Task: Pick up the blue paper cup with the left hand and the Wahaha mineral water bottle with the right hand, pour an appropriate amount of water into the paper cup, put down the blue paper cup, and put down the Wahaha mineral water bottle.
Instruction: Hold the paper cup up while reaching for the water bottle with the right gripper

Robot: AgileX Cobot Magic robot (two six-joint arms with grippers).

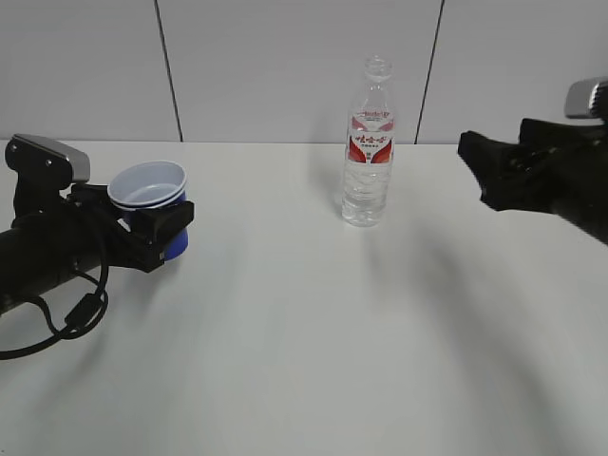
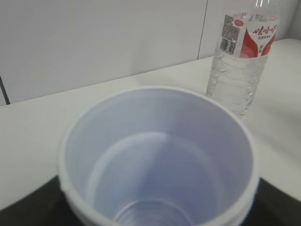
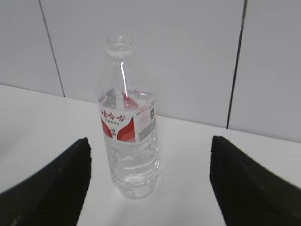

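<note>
My left gripper [image 1: 157, 217] is shut on the blue paper cup [image 1: 177, 243], which stays upright with its white inside showing. In the left wrist view the cup [image 2: 160, 155] fills the frame and looks empty, with black fingers [image 2: 28, 212] at its sides. The Wahaha bottle [image 1: 369, 142] stands uncapped at the table's back middle, holding clear water [image 3: 134, 165]. It also shows in the left wrist view [image 2: 240, 70]. My right gripper [image 1: 478, 171] is open and empty, to the right of the bottle and apart from it. In the right wrist view the bottle [image 3: 129, 141] stands ahead, between the spread fingers [image 3: 51, 188].
The white table [image 1: 313, 342] meets a grey panelled wall [image 1: 285, 66] just behind the bottle. A black cable [image 1: 76, 318] hangs in a loop under the left arm.
</note>
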